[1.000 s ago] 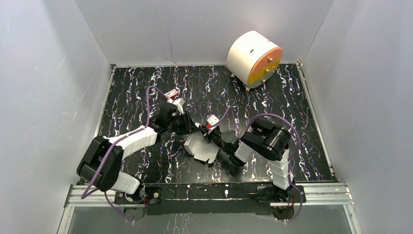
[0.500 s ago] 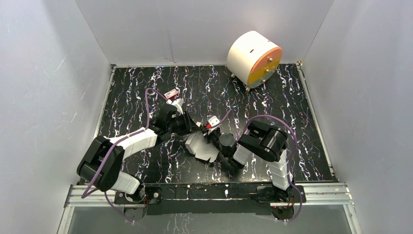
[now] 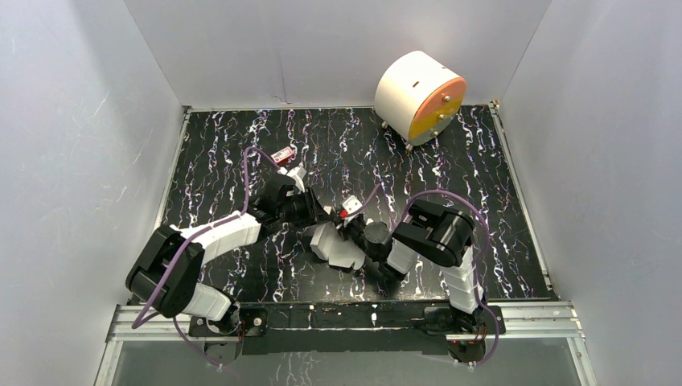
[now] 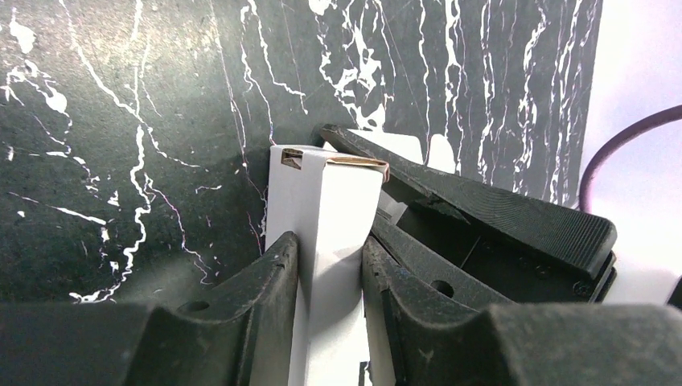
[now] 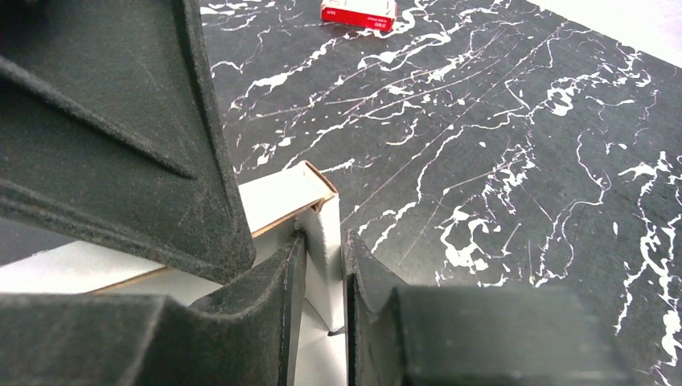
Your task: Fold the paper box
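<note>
The paper box (image 3: 336, 248) is a white, partly folded cardboard piece held low over the black marbled table (image 3: 482, 201), between both arms. My left gripper (image 3: 316, 217) reaches in from the left. In the left wrist view the left gripper (image 4: 330, 251) is shut on a narrow folded side of the paper box (image 4: 326, 197), with both fingers pressed against it. My right gripper (image 3: 351, 233) comes in from the right. In the right wrist view the right gripper (image 5: 322, 245) is closed around a thin upright flap of the paper box (image 5: 277, 193). The other arm's black finger (image 5: 104, 137) fills the left of that view.
A big white cylinder with an orange face (image 3: 420, 96) stands at the back right. A tiny red item (image 3: 282, 155) lies behind the left gripper, the same red item (image 5: 358, 12) showing in the right wrist view. White walls enclose the table on three sides.
The right arm has barely moved, and the box with both grippers has stayed almost in place. The left arm has barely moved.
</note>
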